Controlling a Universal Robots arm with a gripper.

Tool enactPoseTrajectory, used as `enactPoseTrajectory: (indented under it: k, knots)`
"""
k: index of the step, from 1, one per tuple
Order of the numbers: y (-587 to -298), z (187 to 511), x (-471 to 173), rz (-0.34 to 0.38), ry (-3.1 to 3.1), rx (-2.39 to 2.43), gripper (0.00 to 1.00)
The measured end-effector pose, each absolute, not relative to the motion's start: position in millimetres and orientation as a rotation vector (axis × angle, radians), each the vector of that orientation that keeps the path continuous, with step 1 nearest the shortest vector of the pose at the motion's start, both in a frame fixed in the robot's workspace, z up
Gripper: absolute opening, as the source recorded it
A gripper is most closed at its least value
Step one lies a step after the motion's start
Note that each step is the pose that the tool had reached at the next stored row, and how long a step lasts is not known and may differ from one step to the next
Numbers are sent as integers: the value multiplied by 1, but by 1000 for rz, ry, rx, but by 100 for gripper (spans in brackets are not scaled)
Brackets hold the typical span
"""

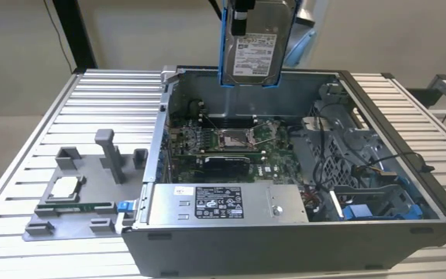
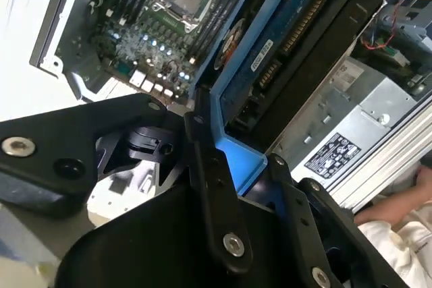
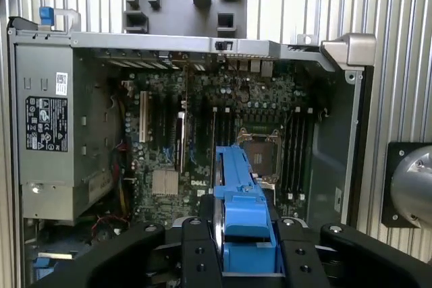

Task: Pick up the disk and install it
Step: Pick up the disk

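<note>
The disk [image 1: 254, 49], silver-grey with a white label in a bright blue carrier frame, hangs upright above the far side of the open computer case [image 1: 141, 174]. My gripper [image 1: 243, 14] is shut on its upper end. In the first wrist view the black fingers [image 3: 198, 251] clamp the blue carrier [image 3: 244, 214] from both sides, with the motherboard [image 3: 202, 139] below it. In the second wrist view my gripper [image 2: 253, 190] holds the carrier's blue edge [image 2: 236, 156], and the disk's connector side [image 2: 297, 28] faces into the case.
Inside the case lie the CPU socket [image 1: 238, 138], a grey power-supply box [image 1: 215, 203] with a sticker, and a drive bay with blue parts [image 1: 370, 209] at the exterior view's right. A grey fixture [image 1: 76, 192] holding small parts sits left of the case. A person's sleeve [image 2: 405, 224] is nearby.
</note>
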State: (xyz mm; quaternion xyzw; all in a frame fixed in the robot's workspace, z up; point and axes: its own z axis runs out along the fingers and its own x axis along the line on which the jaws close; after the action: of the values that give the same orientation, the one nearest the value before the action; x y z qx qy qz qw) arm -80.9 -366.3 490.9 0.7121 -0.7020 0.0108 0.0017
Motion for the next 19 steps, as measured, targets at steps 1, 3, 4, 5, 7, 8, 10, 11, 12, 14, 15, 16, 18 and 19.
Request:
enactPoseTrajectory:
  k: [1,3,4,5,7,8,10,11,12,14,15,16,18,19]
  knots:
    - [-366,491,-78,34,-2203,2235,0]
    - [-366,491,-71,34,-2203,2235,0]
    - [-366,491,-67,34,-2203,2235,0]
    - [-366,491,-64,34,-2203,2235,0]
    - [-366,491,-57,34,-2203,2235,0]
    - [-366,491,-53,34,-2203,2235,0]
    - [-366,491,-47,34,-2203,2234,0]
    - [-366,491,-43,34,-2203,2235,0]
    - [-366,491,-40,34,-2203,2235,0]
    - [-366,491,-33,34,-2203,2234,0]
    - [-366,491,-30,34,-2203,2235,0]
    - [-366,491,-27,34,-2203,2234,0]
    - [-366,491,-20,34,-2203,2235,0]
    - [-366,491,-17,34,-2203,2235,0]
